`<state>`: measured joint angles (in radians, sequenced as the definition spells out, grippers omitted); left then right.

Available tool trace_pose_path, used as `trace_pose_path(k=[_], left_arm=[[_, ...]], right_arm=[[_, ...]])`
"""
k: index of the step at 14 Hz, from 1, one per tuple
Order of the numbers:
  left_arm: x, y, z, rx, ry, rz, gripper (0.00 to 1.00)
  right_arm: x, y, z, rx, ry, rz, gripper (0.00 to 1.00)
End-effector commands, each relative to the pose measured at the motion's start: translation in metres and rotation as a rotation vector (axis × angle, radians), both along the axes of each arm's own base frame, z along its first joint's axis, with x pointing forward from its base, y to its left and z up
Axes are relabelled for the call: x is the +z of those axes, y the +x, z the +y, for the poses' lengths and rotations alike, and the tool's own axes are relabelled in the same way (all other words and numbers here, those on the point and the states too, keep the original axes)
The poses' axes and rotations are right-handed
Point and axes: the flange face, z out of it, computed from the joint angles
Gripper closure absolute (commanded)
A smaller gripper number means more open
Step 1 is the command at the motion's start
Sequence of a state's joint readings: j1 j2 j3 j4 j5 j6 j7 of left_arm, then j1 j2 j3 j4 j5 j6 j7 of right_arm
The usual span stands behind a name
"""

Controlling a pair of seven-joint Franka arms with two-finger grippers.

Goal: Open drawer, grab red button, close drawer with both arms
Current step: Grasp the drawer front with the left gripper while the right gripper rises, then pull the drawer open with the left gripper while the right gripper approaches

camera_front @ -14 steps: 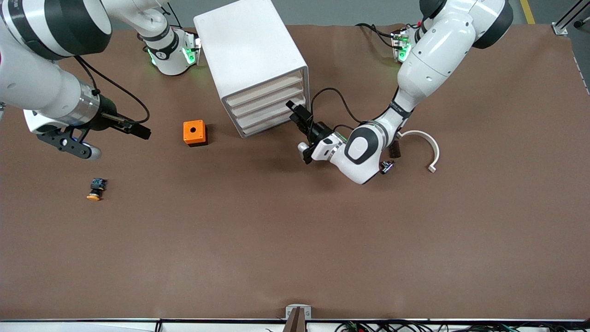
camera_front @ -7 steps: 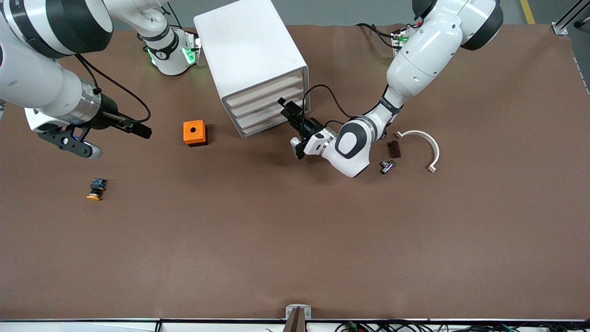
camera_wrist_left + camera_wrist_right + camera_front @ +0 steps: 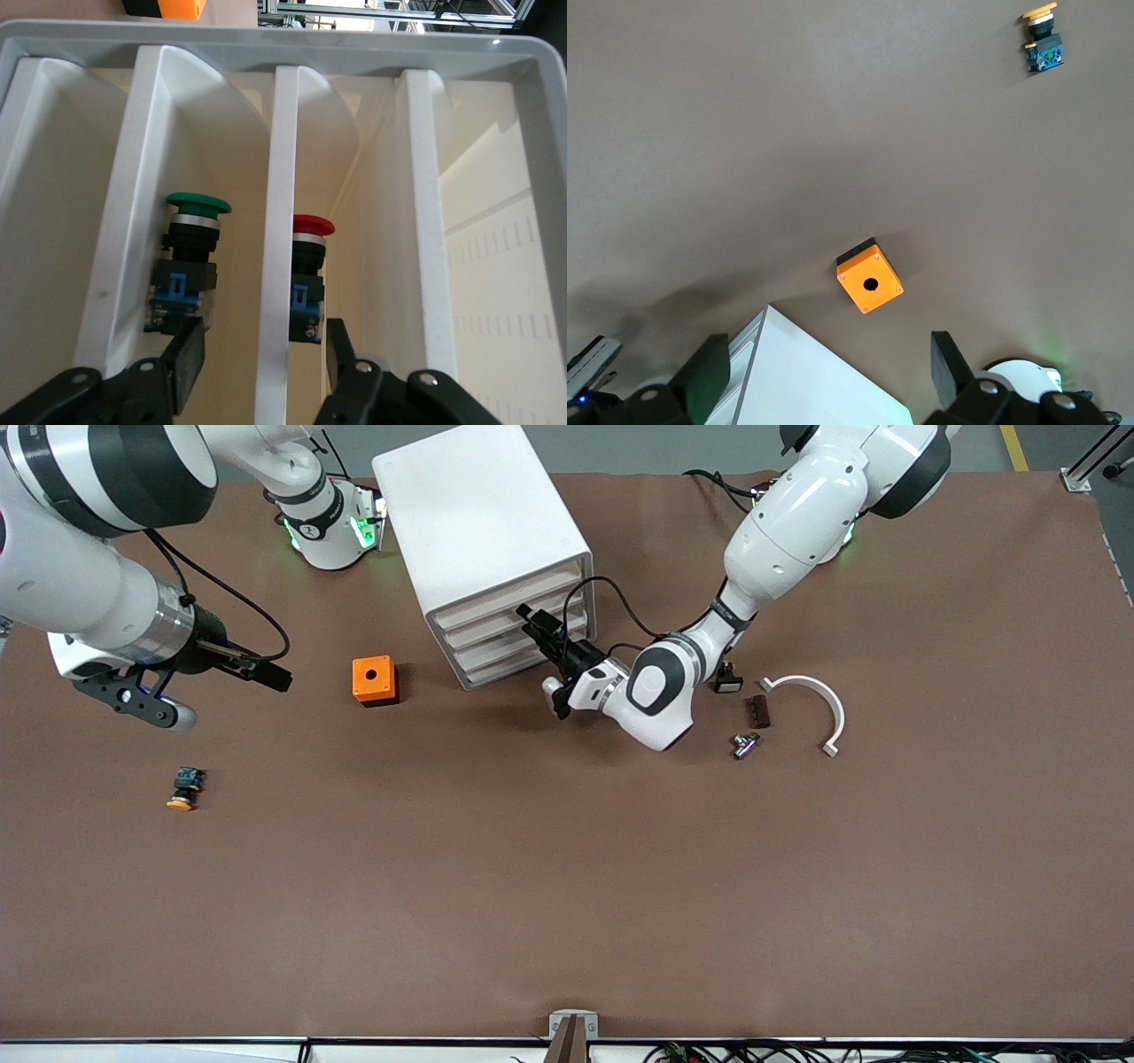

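The left gripper (image 3: 534, 624) (image 3: 263, 341) is at the front of the cabinet (image 3: 469, 514) (image 3: 266, 35), level with the stacked beige drawer fronts. Its jaws stand moderately apart and hold nothing. In the left wrist view its two fingers (image 3: 186, 354) straddle one of the white dividers between the trays.

Just ahead of those fingers the button (image 3: 308, 274) lies inside one tray, its red cap pointing away from the gripper and its black-and-blue body toward it. A like green-capped button (image 3: 190, 257) lies in the neighbouring tray. In the front view the drawer (image 3: 505, 602), the second from the top, sits flush with the other three.

The right gripper (image 3: 270, 676) (image 3: 828, 363) hangs over the table (image 3: 567, 886) at the right arm's end. It is spread wide and empty, and that arm waits. The orange box (image 3: 373, 679) (image 3: 870, 284) stands between that gripper and the cabinet. The yellow-orange-capped button (image 3: 184, 788) (image 3: 1043, 40) lies nearer to the front camera.

Toward the left arm's end lie a white curved piece (image 3: 811, 695), a small dark block (image 3: 757, 710), a small black part (image 3: 728, 684) and a metal fitting (image 3: 744, 744).
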<state>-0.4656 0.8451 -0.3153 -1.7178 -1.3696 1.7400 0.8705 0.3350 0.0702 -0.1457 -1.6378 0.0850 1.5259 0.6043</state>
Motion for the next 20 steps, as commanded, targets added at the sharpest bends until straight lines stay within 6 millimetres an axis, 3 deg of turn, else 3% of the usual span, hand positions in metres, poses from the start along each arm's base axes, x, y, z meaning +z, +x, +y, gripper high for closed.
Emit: trace_pose_path(k=[1, 10, 16, 20], left_arm=[[0.000, -0.004, -0.005, 0.029, -0.013, -0.007, 0.50], [0.005, 0.013, 0.004, 0.047, 0.003, -0.006, 0.86], [0.012, 0.053, 0.021, 0.079, 0.045, -0.045, 0.90], [0.010, 0.073, 0.038, 0.107, 0.076, -0.061, 0.90]], right_arm=[[0.003, -0.007, 0.001, -0.017, 0.015, -0.009, 0.00], [0.003, -0.007, 0.002, -0.016, 0.014, -0.009, 0.00], [0.005, -0.019, 0.053, -0.084, -0.014, -0.011, 0.00], [0.004, -0.039, 0.118, -0.198, -0.043, -0.032, 0.00]])
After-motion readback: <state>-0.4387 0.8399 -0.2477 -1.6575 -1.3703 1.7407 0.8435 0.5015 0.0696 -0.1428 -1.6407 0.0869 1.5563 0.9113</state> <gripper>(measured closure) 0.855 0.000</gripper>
